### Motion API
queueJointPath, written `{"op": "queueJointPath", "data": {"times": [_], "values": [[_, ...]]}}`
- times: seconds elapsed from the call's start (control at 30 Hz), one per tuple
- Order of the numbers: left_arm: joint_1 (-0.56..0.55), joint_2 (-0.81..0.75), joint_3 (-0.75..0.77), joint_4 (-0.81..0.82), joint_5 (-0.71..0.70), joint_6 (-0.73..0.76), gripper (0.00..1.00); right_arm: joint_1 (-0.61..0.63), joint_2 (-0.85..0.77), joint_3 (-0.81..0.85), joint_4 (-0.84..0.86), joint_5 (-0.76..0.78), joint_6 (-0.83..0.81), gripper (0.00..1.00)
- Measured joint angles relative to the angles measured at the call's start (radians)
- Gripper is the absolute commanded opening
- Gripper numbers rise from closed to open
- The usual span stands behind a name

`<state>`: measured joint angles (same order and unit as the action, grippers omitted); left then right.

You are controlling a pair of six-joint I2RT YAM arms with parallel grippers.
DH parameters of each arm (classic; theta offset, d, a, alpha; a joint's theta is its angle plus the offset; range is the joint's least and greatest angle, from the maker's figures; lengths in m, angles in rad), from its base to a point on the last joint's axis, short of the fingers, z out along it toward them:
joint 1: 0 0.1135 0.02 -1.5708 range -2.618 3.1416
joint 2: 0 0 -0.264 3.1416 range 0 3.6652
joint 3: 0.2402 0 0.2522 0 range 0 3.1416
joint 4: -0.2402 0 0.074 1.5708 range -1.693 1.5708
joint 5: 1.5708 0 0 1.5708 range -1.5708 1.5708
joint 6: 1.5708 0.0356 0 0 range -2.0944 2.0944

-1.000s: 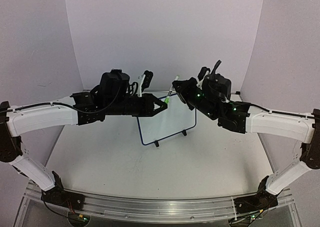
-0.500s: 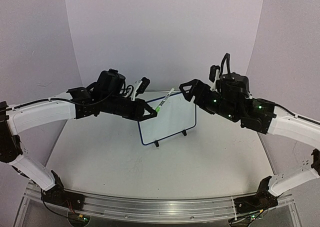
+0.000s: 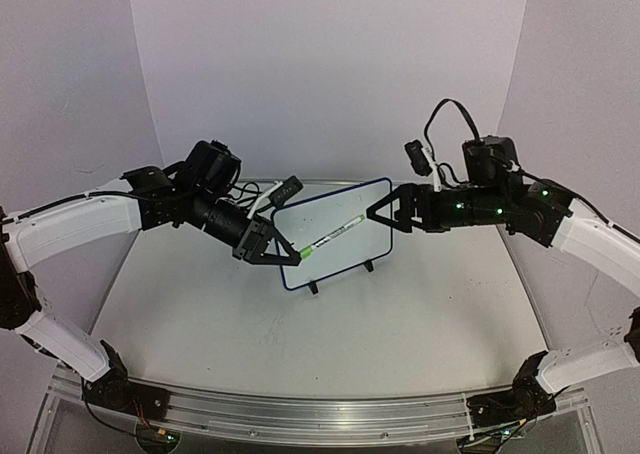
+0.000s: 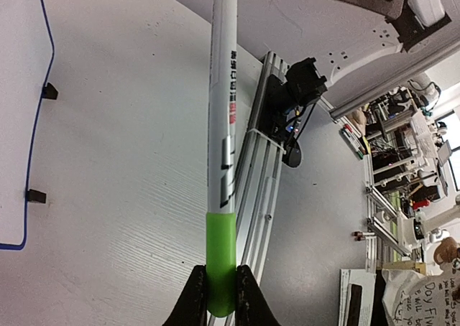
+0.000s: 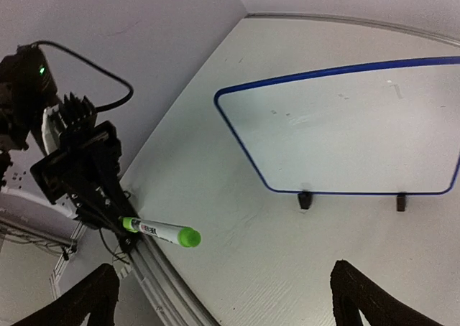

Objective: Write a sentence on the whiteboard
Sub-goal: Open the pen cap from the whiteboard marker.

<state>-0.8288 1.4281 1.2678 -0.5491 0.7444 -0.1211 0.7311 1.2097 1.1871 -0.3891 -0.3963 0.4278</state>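
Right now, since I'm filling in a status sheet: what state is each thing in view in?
whiteboard: upright on its stand, no sentence on it, only a few faint specks.
marker: held in the air by one green end, reaching across the board's face; no bare tip visible.
left end effector: shut on the marker.
right end effector: open and empty, near the board's right edge.
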Motion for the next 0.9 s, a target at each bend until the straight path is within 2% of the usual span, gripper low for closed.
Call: {"op": "queueJointPath", "data": {"times": [0.13, 0.4, 0.73, 0.9], "values": [[0.0, 0.0, 0.014, -0.048, 0.082, 0.048, 0.0, 0.002, 0.081, 0.026, -0.008, -0.225, -0.044, 0.93], [-0.002, 0.037, 0.076, -0.182, 0.175, 0.149, 0.0, 0.003, 0.209, 0.062, -0.023, -0.512, -0.07, 0.63], [-0.01, 0.117, 0.127, -0.314, 0.196, 0.235, 0.0, 0.015, 0.256, 0.087, 0.002, -0.654, -0.054, 0.44], [-0.011, 0.123, 0.153, -0.346, 0.205, 0.257, 0.0, 0.033, 0.266, 0.093, 0.006, -0.673, -0.055, 0.43]]}}
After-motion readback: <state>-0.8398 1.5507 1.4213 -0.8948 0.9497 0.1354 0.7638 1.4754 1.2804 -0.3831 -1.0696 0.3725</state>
